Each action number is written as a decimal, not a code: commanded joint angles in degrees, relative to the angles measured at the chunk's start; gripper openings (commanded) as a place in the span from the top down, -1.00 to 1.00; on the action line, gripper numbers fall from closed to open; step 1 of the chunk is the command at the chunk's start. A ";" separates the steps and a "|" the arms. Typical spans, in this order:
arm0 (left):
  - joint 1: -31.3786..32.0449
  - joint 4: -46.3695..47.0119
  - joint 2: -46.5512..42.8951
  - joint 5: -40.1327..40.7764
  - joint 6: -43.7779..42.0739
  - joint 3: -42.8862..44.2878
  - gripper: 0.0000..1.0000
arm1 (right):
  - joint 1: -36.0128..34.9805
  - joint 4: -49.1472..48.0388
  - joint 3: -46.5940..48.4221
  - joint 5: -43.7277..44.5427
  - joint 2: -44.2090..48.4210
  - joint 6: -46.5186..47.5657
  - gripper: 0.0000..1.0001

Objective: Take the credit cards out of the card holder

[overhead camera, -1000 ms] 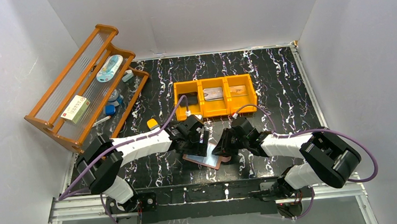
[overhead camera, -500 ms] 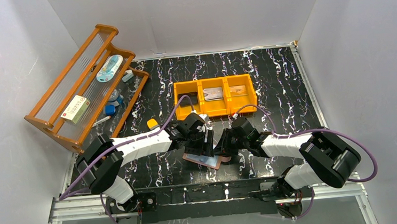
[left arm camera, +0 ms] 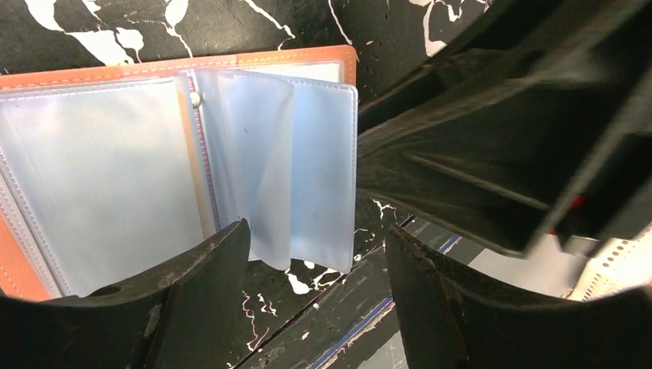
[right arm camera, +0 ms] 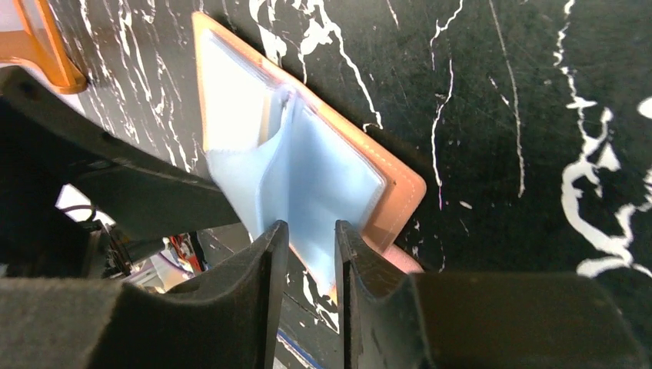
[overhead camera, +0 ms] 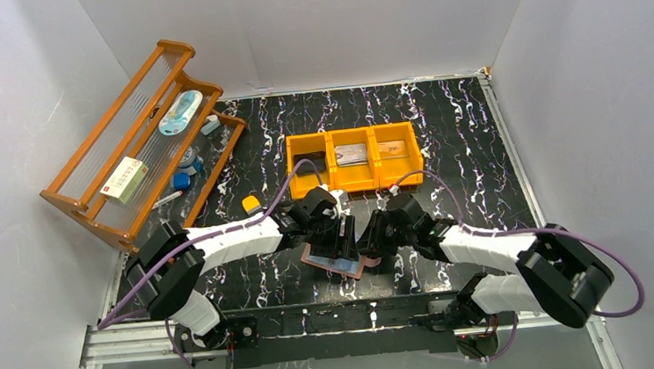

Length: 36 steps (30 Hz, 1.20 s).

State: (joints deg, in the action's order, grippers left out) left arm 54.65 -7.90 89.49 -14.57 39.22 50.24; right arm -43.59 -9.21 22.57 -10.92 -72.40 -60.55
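The salmon-pink card holder (overhead camera: 337, 263) lies open on the black marbled table between my two grippers. Its pale blue sleeves (left arm camera: 254, 169) fan up and look empty; no card shows in them. My left gripper (overhead camera: 337, 228) hovers over the holder's right half with its jaws wide open (left arm camera: 315, 265) and empty. My right gripper (overhead camera: 370, 238) is at the holder's right edge. Its jaws (right arm camera: 309, 254) are open by a narrow gap, astride the edge of a blue sleeve (right arm camera: 315, 184). Credit cards lie in the orange tray: a grey one (overhead camera: 352, 154) and a brown one (overhead camera: 394, 148).
The orange three-compartment tray (overhead camera: 369, 184) stands just behind the grippers. A small yellow-and-white block (overhead camera: 252, 204) sits left of the left gripper. A wooden rack (overhead camera: 87, 206) with small items stands at the far left. The table's front rail (overhead camera: 343, 320) is close in front of the holder.
The right arm has shifted slightly and its gripper has opened a little at the holder's right edge. The left gripper has shifted slightly right over the holder. The holder has stayed in place.
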 commanded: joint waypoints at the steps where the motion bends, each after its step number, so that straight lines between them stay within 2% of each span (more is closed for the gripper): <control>1: 0.05 1.41 -0.29 -2.05 1.04 -0.75 -0.26 | -0.14 7.24 0.98 5.34 7.14 0.27 0.23; 7: 0.48 5.41 1.00 -6.61 1.59 -0.55 -0.30 | -0.13 15.31 1.24 13.55 16.13 -1.50 0.18; 13: 1.37 6.76 1.76 -8.38 1.79 0.11 -0.33 | -0.13 14.04 0.07 13.82 20.62 -2.55 0.15; 18: 1.41 4.76 -2.77 -5.42 2.04 -2.03 -0.33 | -0.02 10.26 0.27 9.82 17.47 -2.33 0.21; 26: 1.31 -0.67 -10.67 -6.22 -0.94 -3.98 -0.44 | 0.07 2.64 2.90 1.69 9.22 0.26 0.27; 30: 1.28 -5.66 -13.17 -1.01 -1.76 -2.96 -0.44 | 0.10 1.11 5.15 -1.91 4.49 2.36 0.27; 34: 1.28 -13.81 -15.60 12.70 -0.92 -0.98 -0.59 | 0.04 1.69 5.58 -4.42 -1.31 2.33 0.27; 36: 0.62 -16.95 -15.26 16.99 -0.81 0.19 -0.65 | 0.08 1.15 4.26 -4.46 -2.71 1.59 0.27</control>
State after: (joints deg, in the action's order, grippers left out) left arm 55.79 -15.38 76.31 -9.76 38.57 47.13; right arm -43.62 -5.52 26.48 -12.45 -72.73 -59.55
